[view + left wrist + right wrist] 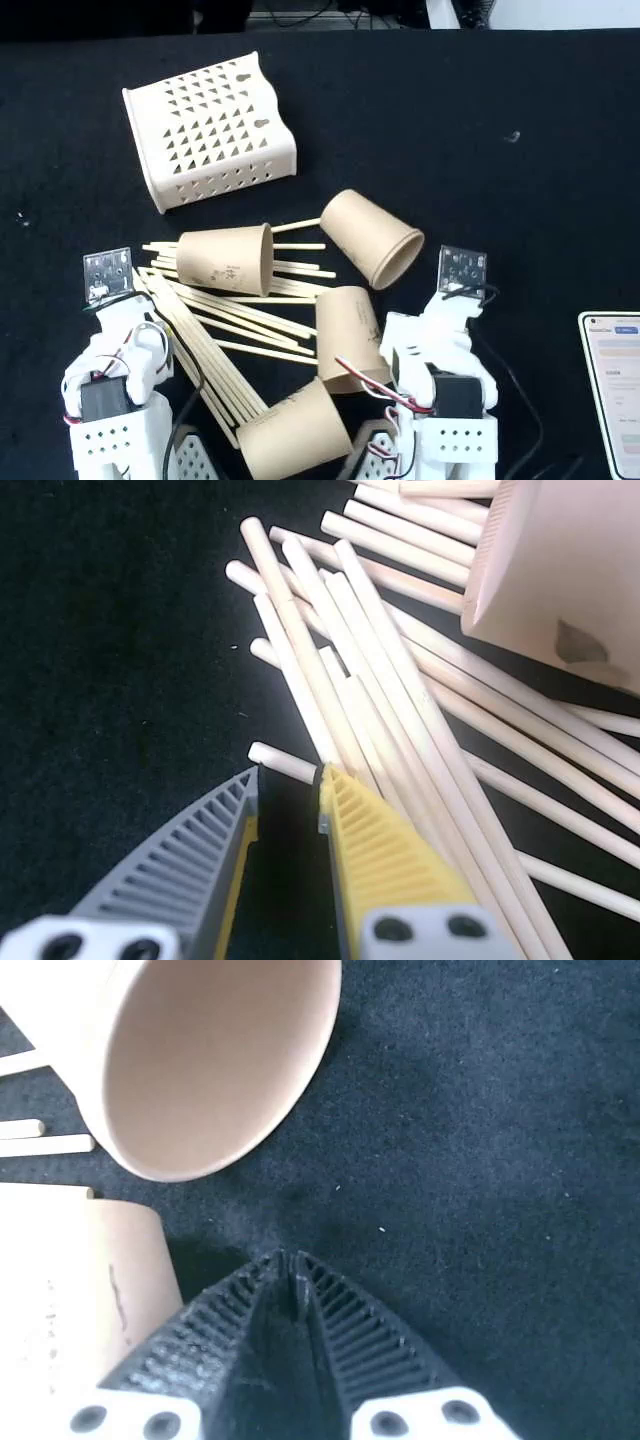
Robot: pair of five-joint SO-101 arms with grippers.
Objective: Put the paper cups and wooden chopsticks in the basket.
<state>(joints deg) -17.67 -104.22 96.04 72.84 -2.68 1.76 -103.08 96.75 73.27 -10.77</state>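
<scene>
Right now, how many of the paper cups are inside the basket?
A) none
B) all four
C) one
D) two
A: all four paper cups lie on their sides on the black table among the chopsticks, apart from the basket.

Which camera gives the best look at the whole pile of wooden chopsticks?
The high view: it takes in the whole spread of wooden chopsticks. The left wrist view shows a close stretch of several; the right wrist view catches a few ends.
</scene>
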